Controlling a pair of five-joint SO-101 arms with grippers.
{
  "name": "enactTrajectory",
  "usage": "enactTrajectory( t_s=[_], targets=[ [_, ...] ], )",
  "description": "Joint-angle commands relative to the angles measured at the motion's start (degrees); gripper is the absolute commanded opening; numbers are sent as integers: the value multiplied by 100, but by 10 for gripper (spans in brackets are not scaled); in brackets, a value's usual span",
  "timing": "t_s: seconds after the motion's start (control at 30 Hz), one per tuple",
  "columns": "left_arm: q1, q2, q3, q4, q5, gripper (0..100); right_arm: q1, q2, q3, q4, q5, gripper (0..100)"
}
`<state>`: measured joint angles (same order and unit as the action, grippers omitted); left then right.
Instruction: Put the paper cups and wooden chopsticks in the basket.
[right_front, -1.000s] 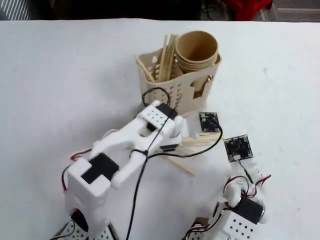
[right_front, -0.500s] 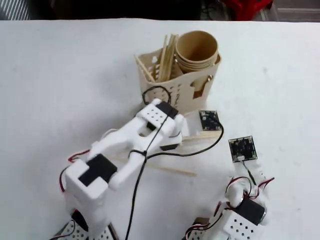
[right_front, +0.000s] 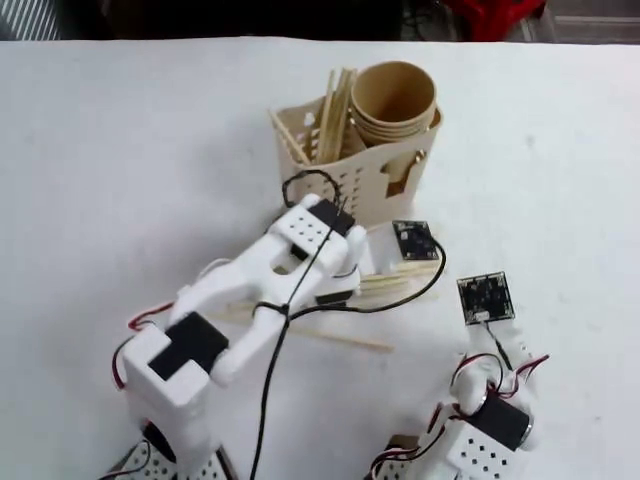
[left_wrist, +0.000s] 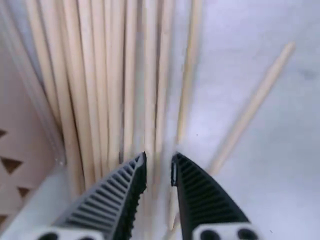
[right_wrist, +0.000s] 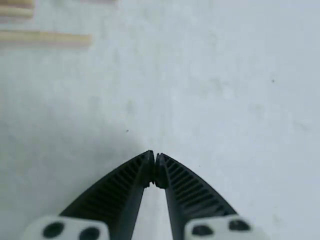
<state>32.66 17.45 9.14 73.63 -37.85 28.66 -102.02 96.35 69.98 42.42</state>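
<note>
step in hand: pickup of the loose wooden chopsticks (left_wrist: 115, 75) lying on the table (right_front: 120, 150) just near of the basket (right_front: 370, 180). the paper cups (right_front: 393, 95) stand stacked in the basket's right side, with other chopsticks upright at its left. left gripper (left_wrist: 158, 159) sits low over the bundle, jaws narrowly apart astride one stick. right gripper (right_wrist: 154, 167) closed, empty, over bare table. next move, as judged: clamp, lift, tip into the basket. a stray chopstick (right_front: 350, 340) lies nearer.
</note>
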Motion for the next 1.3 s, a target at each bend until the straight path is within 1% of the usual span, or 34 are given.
enactTrajectory(
  t_s=[0.0, 0.1, 0.17, 0.23, 0.3, 0.4, 0.47, 0.53, 0.7, 1.03, 1.1, 1.17, 1.27],
  targets=[
    [-4, -330, 0, 62, -114, 105, 57, -13, 53, -13, 44, 18],
    [-4, -593, 255, -9, -132, 105, 171, -13, 53, -40, 0, 18],
    [-92, -989, 615, -237, -123, 105, 338, -13, 53, -180, -105, 17],
    [-224, -1499, 1143, -554, -123, 105, 418, -13, 53, -268, -431, 17],
    [-286, -2000, 1644, -774, -141, 105, 426, -13, 53, -295, -501, 17],
    [-66, -2501, 2303, -844, -484, 105, 426, -13, 53, -295, -501, 17],
    [127, -2545, 2497, -923, -448, 105, 418, -13, 53, -277, -422, 17],
    [189, -2440, 2497, -1011, -387, 105, 400, -4, 53, -259, -255, 17],
    [251, -1833, 2365, -1187, -466, 106, 400, -4, 53, -259, -229, 17],
    [233, -453, 1591, -1152, -510, 105, 400, -4, 53, -259, -220, 17],
    [180, -286, 1380, -1064, -352, 104, 400, -4, 53, -259, -220, 17],
    [92, -189, 1187, -985, -88, 87, 400, -4, 53, -259, -220, 17],
    [-136, -189, 1029, -993, -44, 32, 400, -4, 53, -259, -220, 17]
  ],
)
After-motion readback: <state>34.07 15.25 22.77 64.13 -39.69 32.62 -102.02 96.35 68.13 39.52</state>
